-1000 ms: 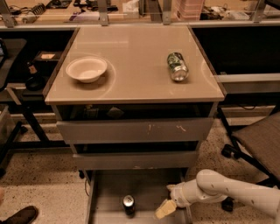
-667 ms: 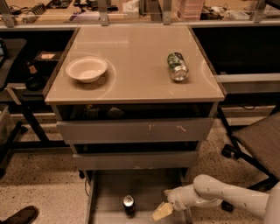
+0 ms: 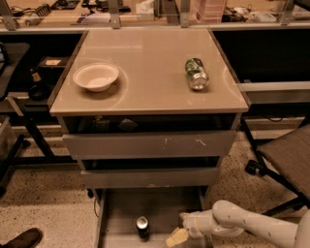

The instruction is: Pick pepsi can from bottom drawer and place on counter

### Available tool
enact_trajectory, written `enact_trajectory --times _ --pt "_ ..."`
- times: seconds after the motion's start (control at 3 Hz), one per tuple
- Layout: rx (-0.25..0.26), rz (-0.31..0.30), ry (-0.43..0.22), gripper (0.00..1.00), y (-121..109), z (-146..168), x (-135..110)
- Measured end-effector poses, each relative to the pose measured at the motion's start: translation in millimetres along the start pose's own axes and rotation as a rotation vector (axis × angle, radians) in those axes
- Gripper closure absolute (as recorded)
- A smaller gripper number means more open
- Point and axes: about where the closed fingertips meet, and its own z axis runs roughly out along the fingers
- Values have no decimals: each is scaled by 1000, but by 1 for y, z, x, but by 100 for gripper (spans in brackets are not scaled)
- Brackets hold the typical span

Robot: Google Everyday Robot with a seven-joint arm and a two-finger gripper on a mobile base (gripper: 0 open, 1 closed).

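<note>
Pepsi can (image 3: 142, 226) stands upright on the floor of the bottom drawer (image 3: 118, 218), and we see the gripper (image 3: 178, 234) low over that same drawer, just beside the can, its jaws wide open.

The setting reads as an office or robotics lab workspace, not a home. A grey metal drawer cabinet with a glossy beige counter (image 3: 145, 72) stands on a speckled terrazzo floor (image 3: 43, 203). A rolling office chair (image 3: 286, 155) sits at its right and a dark desk (image 3: 19, 53) at its left. A long bench (image 3: 145, 12) behind carries cluttered gear and cables. The robot's gripper (image 3: 177, 236) hovers low over the open bottom drawer (image 3: 121, 213).
</note>
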Motion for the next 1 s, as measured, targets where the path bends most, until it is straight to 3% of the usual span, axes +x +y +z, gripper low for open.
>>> enact_trajectory --times 0.67,1.0 --pt "28 -79 -177 0 -24 62 -23" --pt "26 -80 -182 0 -24 65 -23"
